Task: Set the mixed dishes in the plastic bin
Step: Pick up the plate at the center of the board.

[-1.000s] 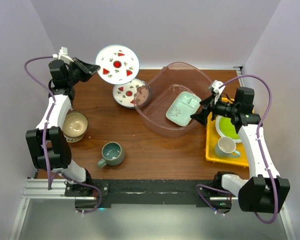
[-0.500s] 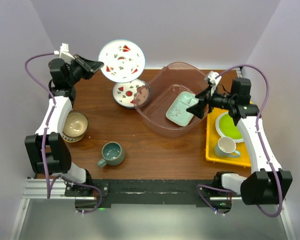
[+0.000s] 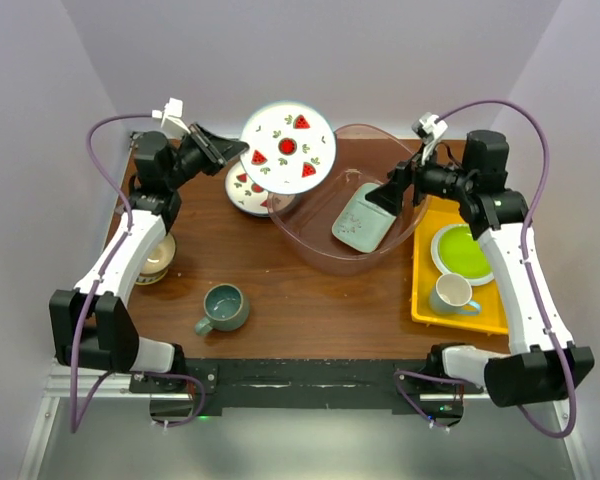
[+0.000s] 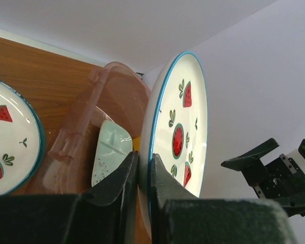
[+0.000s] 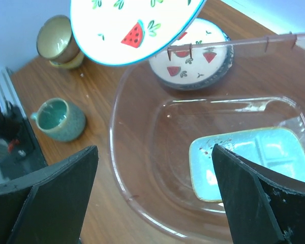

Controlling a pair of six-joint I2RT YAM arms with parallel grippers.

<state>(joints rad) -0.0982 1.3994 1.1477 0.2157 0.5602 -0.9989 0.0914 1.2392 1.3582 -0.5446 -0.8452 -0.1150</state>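
My left gripper point(image 3: 238, 156) point(image 4: 145, 173) is shut on the rim of a white plate with watermelon motifs point(image 3: 288, 146) point(image 4: 180, 127) point(image 5: 132, 25). It holds the plate tilted in the air over the left rim of the plastic bin point(image 3: 310, 250) point(image 4: 107, 96) point(image 5: 117, 152). A mint squarish dish point(image 3: 365, 218) point(image 4: 109, 152) point(image 5: 254, 157) lies inside the bin. My right gripper point(image 3: 385, 195) point(image 5: 153, 152) hovers open above the bin with nothing between its fingers. On the table stand a second watermelon plate point(image 3: 246, 190) point(image 5: 193, 61), a grey-teal mug point(image 3: 223, 307) point(image 5: 58, 119) and a beige bowl point(image 3: 152, 255) point(image 5: 58, 40).
A yellow tray point(image 3: 460, 312) at the right holds a lime-green plate point(image 3: 462, 250) and a white mug point(image 3: 450, 293). White walls close in the back and both sides. Bare wood lies between the mug and the bin.
My left arm has carried the watermelon plate to the right, from the back left corner to the bin's left rim. My right arm has moved back and up over the bin.
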